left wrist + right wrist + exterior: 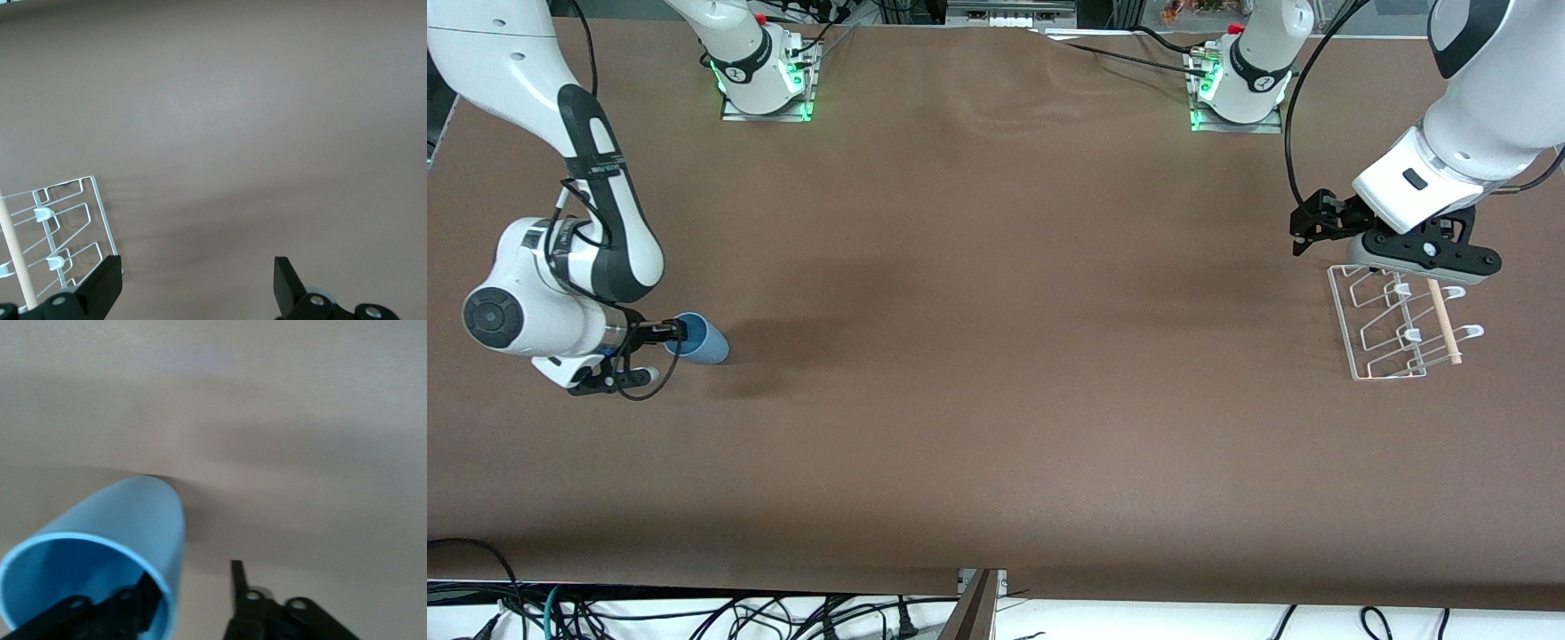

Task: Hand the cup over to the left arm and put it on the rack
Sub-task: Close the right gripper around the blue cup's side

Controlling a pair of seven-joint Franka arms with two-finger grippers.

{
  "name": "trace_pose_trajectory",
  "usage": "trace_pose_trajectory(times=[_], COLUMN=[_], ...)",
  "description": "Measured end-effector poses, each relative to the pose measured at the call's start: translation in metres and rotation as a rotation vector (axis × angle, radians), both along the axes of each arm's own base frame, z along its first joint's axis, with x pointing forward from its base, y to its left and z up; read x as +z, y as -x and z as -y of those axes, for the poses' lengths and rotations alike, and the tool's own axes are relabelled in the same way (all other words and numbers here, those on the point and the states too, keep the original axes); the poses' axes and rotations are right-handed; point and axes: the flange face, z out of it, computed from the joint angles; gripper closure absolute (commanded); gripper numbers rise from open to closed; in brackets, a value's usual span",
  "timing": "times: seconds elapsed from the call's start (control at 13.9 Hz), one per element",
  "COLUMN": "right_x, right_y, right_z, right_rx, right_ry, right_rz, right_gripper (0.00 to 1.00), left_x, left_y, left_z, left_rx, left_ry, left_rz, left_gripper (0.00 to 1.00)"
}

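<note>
The light-blue cup (701,340) stands upright on the table near the right arm's end, its mouth toward my right gripper (663,348). In the right wrist view the cup (120,520) fills one corner. My right gripper (190,577) is open and straddles the rim, with one finger inside the mouth and the other outside, a gap off the wall. My left gripper (1310,224) is open and empty, high over the table beside the white wire rack (1396,327). The rack also shows in the left wrist view (67,227) beside the left gripper (197,290).
The rack's pale wooden rod (1443,322) runs along the side toward the left arm's end of the table; it also shows in the left wrist view (17,260). The brown table (996,356) stretches bare between cup and rack. Cables hang below the table's near edge.
</note>
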Motion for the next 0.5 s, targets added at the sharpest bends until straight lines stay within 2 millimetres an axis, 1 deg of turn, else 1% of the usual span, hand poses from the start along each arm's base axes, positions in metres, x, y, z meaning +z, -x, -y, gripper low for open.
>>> trace_pose_trajectory(times=[0.07, 0.22, 0.43, 0.5], right_x=[-0.004, -0.006, -0.001, 0.004], right_y=[0.0, 0.0, -0.003, -0.005], right_z=[-0.006, -0.009, -0.009, -0.011], right_rx=[-0.001, -0.002, -0.024, -0.054], right_ry=[0.003, 0.004, -0.008, -0.026], right_rz=[-0.005, -0.009, -0.006, -0.013], right_gripper=[1.0, 1.0, 1.0, 1.0], left_x=[0.0, -0.001, -0.001, -0.001], left_y=[0.0, 0.0, -0.001, -0.001], left_z=[-0.002, -0.006, -0.01, -0.01], left_rx=[0.003, 0.011, 0.018, 0.018], left_ry=[-0.001, -0.002, -0.002, -0.002], left_rz=[-0.005, -0.008, -0.008, -0.008], left_gripper=[0.0, 0.0, 0.0, 0.0])
